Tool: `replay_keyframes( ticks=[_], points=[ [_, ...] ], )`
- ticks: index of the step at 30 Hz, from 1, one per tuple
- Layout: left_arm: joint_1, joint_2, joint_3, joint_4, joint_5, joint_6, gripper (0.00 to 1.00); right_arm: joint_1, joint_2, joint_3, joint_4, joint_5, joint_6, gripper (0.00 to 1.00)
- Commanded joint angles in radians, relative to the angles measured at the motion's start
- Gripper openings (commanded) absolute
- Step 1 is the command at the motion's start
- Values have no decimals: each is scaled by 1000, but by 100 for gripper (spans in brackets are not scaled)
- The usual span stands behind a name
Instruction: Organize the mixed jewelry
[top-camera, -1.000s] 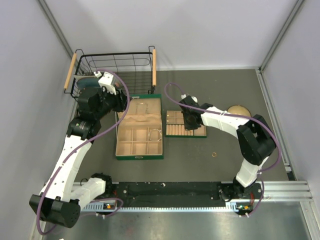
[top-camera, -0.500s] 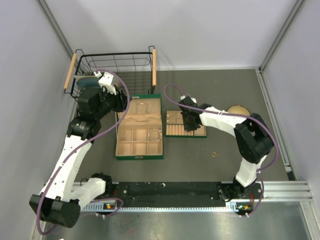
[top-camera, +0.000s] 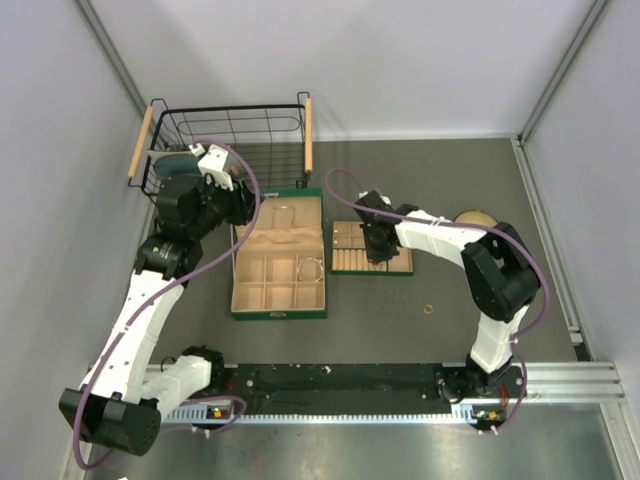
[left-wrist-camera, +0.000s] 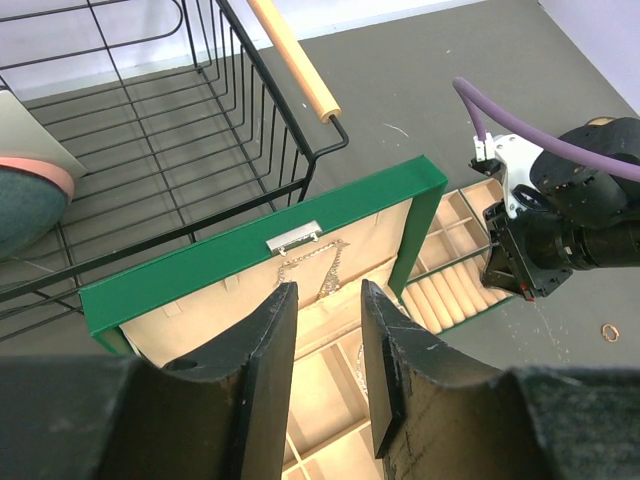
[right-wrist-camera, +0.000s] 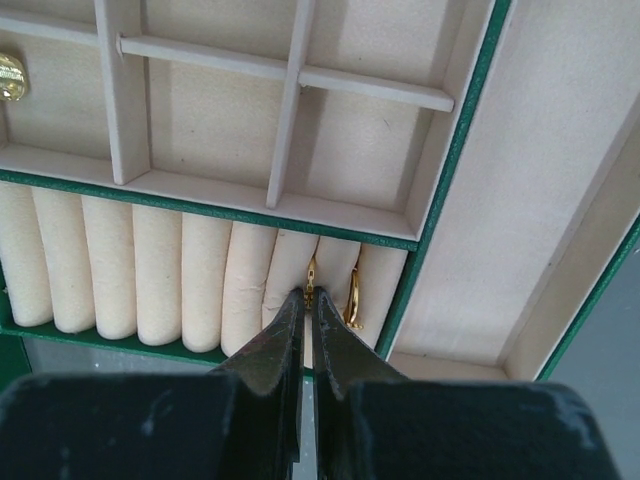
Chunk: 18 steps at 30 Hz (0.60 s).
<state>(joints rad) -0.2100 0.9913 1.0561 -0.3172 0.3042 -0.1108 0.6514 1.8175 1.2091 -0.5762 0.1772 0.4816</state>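
Note:
My right gripper (right-wrist-camera: 307, 297) is shut on a small gold ring (right-wrist-camera: 310, 272) and holds it in a slot between the cream ring rolls of the small green tray (right-wrist-camera: 440, 200). A second gold ring (right-wrist-camera: 353, 298) stands in the slot beside it. In the top view the right gripper (top-camera: 376, 245) is over this tray (top-camera: 372, 272). One gold ring (top-camera: 429, 310) lies loose on the table. A thin silver bracelet hoop (top-camera: 310, 268) lies in the green box (top-camera: 278, 315). My left gripper (left-wrist-camera: 328, 290) is open and empty above the box's lid end.
A black wire basket (top-camera: 230, 140) with wooden handles stands at the back left, close behind the box. A round tan bowl (top-camera: 478, 217) sits right of the small tray. A silver chain (left-wrist-camera: 320, 270) lies in the box under the left fingers. A small gold piece (right-wrist-camera: 10, 75) sits in a tray compartment.
The right arm has stayed almost still over the small tray's ring rolls. The left arm has not moved.

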Motion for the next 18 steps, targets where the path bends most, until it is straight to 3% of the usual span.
replay_keyframes(
  ticks=[1, 5, 12, 18],
  points=[
    [8, 6, -7, 38, 16, -9, 37, -3, 51, 23, 29, -27, 2, 0],
    [8, 6, -10, 38, 19, -7, 37, -4, 34, 33, 29, -65, -18, 0],
    [8, 3, -10, 40, 23, -4, 36, -4, -26, 43, 29, -76, -43, 20],
    [8, 4, -10, 43, 27, -4, 36, -6, -73, 43, 30, -68, -55, 24]
  ],
)
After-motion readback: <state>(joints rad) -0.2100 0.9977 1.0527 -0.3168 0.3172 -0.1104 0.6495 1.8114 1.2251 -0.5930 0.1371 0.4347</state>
